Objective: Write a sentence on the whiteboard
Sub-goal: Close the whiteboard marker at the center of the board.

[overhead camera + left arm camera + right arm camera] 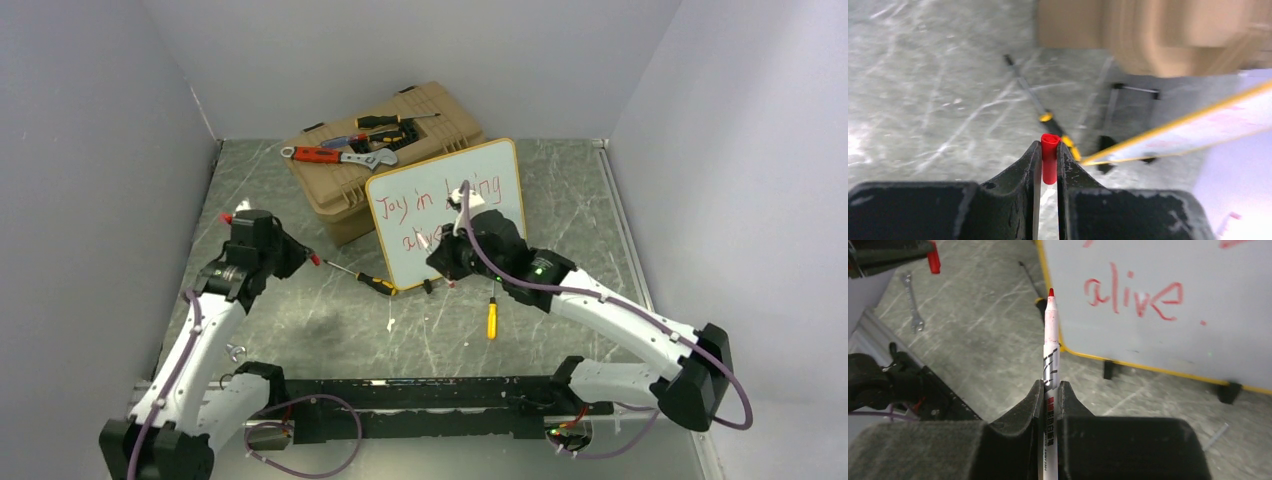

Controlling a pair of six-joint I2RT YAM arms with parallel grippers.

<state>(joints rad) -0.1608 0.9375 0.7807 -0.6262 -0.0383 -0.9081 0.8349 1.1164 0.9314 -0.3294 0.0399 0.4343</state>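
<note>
The whiteboard (440, 175) leans upright against the toolbox on black clip feet, its yellow frame also showing in the right wrist view (1148, 367). The sentence (415, 207) in red reads "Joy in being alive" on two lines, partly covered by my right arm; "alive" (1133, 295) shows close up. My right gripper (1049, 386) is shut on a white marker (1050, 340) whose bare red tip points up, in front of the board's lower part and off its surface. My left gripper (1049, 147), out to the left of the board, is shut on the red marker cap (1049, 157).
A tan toolbox (395, 120) behind the board carries a red-handled wrench (330, 155) and screwdrivers. A black-and-yellow screwdriver (365, 279) lies at the board's left foot, a yellow-handled one (491, 318) in front. A small spanner (237, 351) lies near the left arm.
</note>
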